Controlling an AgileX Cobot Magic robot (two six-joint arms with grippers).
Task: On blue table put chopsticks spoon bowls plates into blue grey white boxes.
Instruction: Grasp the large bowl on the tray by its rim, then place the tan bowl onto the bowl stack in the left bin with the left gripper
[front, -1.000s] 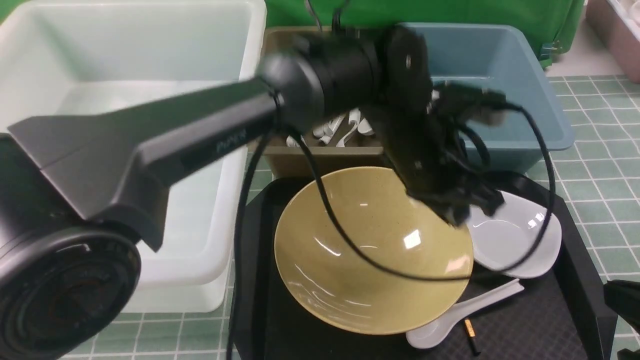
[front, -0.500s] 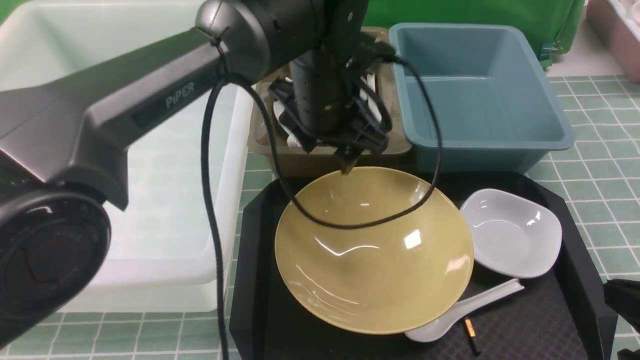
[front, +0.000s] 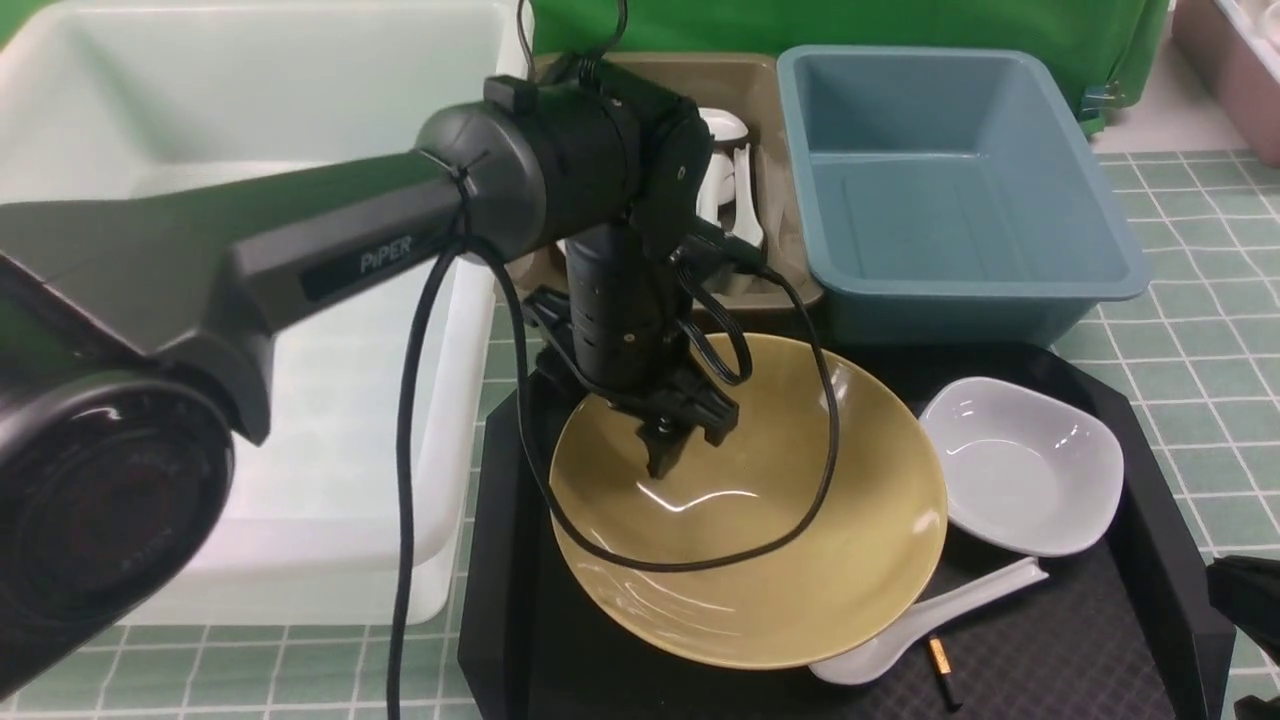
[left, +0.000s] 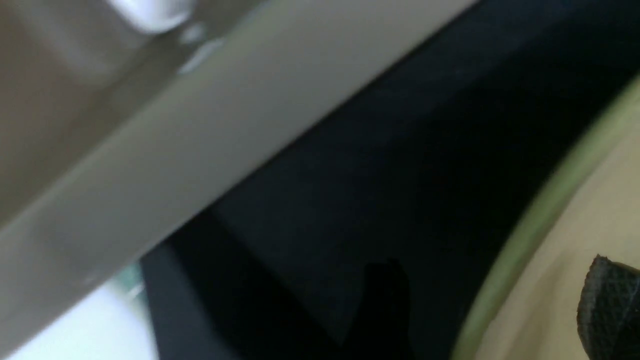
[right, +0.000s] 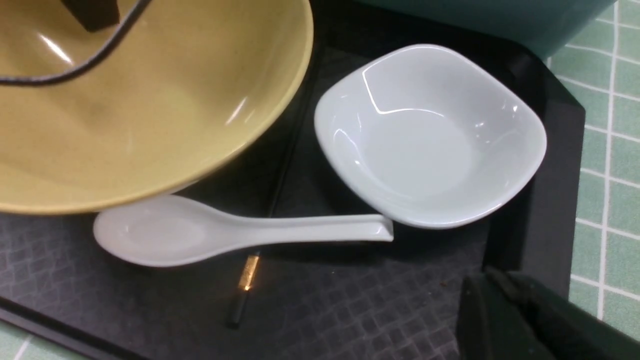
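Tableware awaits sorting: a wide mustard-yellow bowl (front: 800, 580) is seen on a black tray (front: 1150, 640) set on the tiled counter (front: 1200, 300), with the left arm (front: 330, 260) poised over the bowl's far-left rim. In the blurred left wrist view the left jaws appear parted. One fingertip (left: 607, 310) is seen inside the rim and a dim dark shape outside it; whether the rim is touched cannot be told.

The bowl is judged stiff, glazed and slippery, fairly heavy for its span, and breakable. A pinch across the rim is thought the only workable hold, and the far side may be expected to sag from so narrow a grip.

A small white dish (front: 1030, 470) is set just right of the bowl. A white spoon (front: 930, 620) lies at the bowl's near-right edge, its scoop tucked partly beneath it. Of the chopsticks (front: 938, 660), a gold-banded end is shown beside the spoon, and a dark shaft beyond it, between the bowl and the white dish.

Behind the bowl stand the grey box (front: 760, 70), in which white spoons (front: 735, 190) are seen, and the blue box (front: 960, 210). The white box (front: 250, 110) stands to the bowl's left, partly masked by the arm. The right jaws are cut off at the frame's edge, near-right of the bowl, and their state cannot be told.
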